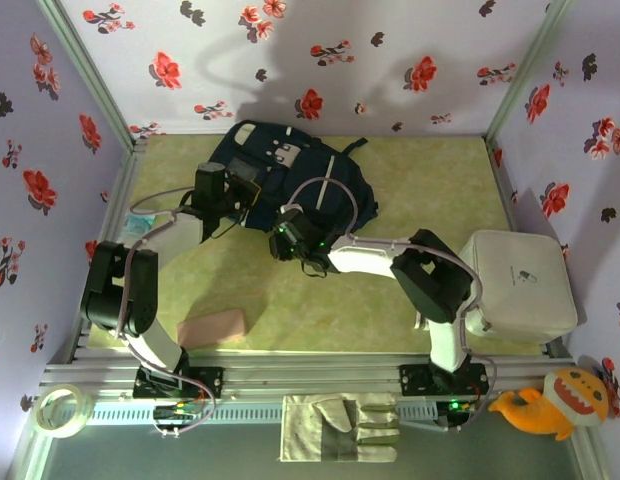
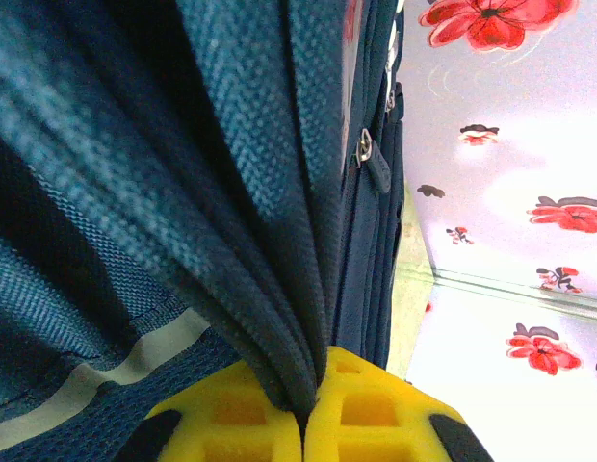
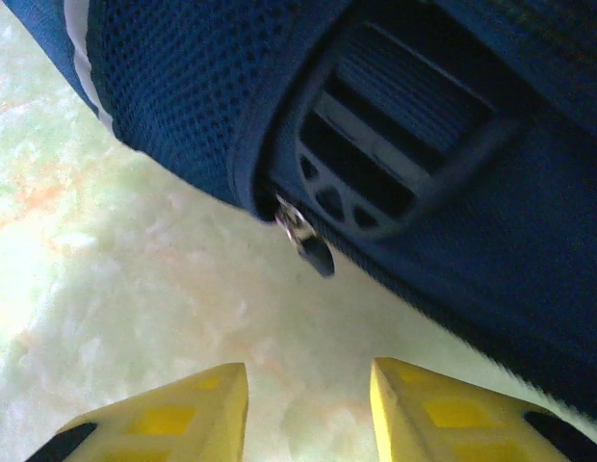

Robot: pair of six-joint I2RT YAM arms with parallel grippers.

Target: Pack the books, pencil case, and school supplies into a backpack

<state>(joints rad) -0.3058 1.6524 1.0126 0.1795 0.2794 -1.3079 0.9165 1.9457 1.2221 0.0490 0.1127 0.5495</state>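
Note:
The dark navy backpack [image 1: 300, 175] lies at the back middle of the table. My left gripper [image 1: 228, 193] is shut on a fold of the backpack's fabric [image 2: 279, 318] at its left edge; a white stripe [image 2: 106, 371] and a zipper pull [image 2: 374, 166] show beside the pinch. My right gripper [image 1: 288, 228] hangs open just in front of the backpack's near edge, its yellow fingers [image 3: 173, 414] apart over bare table. A zipper pull [image 3: 308, 241] dangles ahead of them. The pale pink pencil case [image 1: 212, 327] lies near the front left. Books and white supplies are out of view.
A pale blue packet [image 1: 140, 224] lies at the left wall. A white lidded box [image 1: 520, 285] stands at the right. On the front ledge lie a tape roll [image 1: 60, 410], a work glove [image 1: 340, 427] and an orange plush toy [image 1: 555, 400]. Floral walls close three sides.

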